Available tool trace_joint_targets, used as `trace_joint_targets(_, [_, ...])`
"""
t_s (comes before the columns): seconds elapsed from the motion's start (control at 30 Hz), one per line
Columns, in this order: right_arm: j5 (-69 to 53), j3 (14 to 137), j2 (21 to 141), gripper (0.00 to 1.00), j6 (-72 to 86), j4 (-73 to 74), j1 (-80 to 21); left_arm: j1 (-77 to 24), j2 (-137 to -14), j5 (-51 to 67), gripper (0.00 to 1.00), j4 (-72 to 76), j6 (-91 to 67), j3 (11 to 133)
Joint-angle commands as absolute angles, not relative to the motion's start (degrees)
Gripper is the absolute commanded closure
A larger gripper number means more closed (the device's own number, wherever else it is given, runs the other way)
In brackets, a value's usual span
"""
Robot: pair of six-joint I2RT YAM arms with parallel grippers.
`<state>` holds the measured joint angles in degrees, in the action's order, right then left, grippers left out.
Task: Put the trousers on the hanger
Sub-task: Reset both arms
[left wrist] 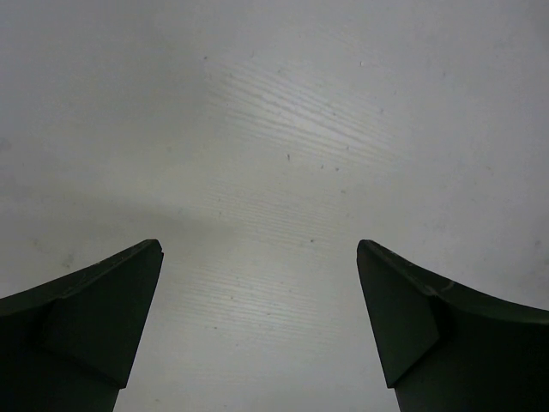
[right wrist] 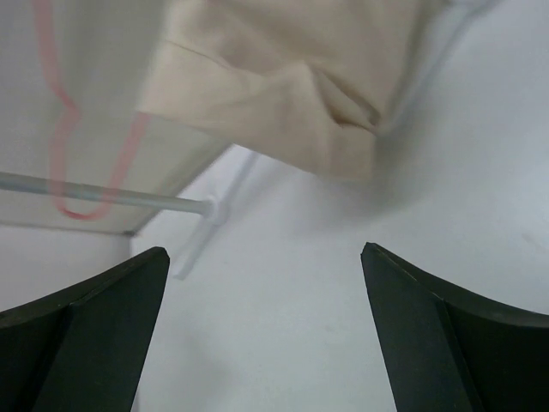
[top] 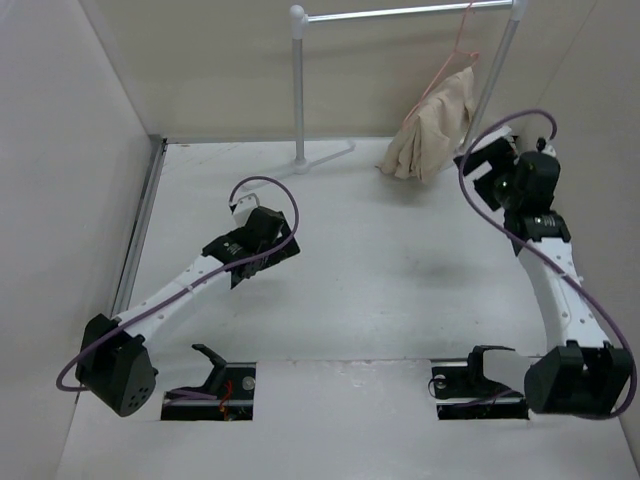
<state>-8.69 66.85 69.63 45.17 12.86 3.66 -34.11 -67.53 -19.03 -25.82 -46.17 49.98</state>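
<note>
At the far right corner of the table (top: 380, 260), top view: the trousers (top: 435, 135) hang bunched from the hanger (top: 462, 45), whose hook sits over the rail (top: 400, 12) of a white rack. Their lower folds reach down to about table level; we cannot tell whether they touch it. The right gripper (top: 480, 165) sits just beside the cloth, apart from it. The left gripper (top: 242, 207) is mid-table, well apart from the garment.

Left wrist view: 2 dark fingers spread wide, only bare white tabletop between them. Released, holding nothing.

Right wrist view: 2 fingers likewise spread wide with nothing in the gap. Released. Beige cloth fills the upper frame beyond the fingertips, clear of both. The pink wire shows at upper left, blurred, crossing the rail.
</note>
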Motion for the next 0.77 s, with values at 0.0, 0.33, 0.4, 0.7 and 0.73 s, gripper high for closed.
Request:
trace_joint_targets(0.0, [3.0,55.4,63.2,0.0,43.3,17.1,2.7,-35.8,-68.9,-18.2,0.0,-27.0,-46.5,53.4])
trace_joint_targets(0.33, [8.7,33.8,46.2,0.0,45.1,25.8,-0.4,-39.8,-72.9,-16.3,0.0,-24.4,-46.2,54.1])
trace_joint_targets(0.4, [10.5,32.6,44.5,0.0,45.1,27.6,-1.0,-40.5,-73.4,-15.8,0.0,-23.4,-46.1,53.4])
trace_joint_targets(0.7, [11.3,34.4,43.8,0.0,44.6,30.7,-2.5,-42.6,-75.9,-13.4,0.0,-20.6,-45.9,52.6])
trace_joint_targets(0.73, [11.2,34.8,44.0,0.0,44.6,30.8,-2.8,-42.6,-75.9,-13.4,0.0,-20.6,-45.8,52.6])
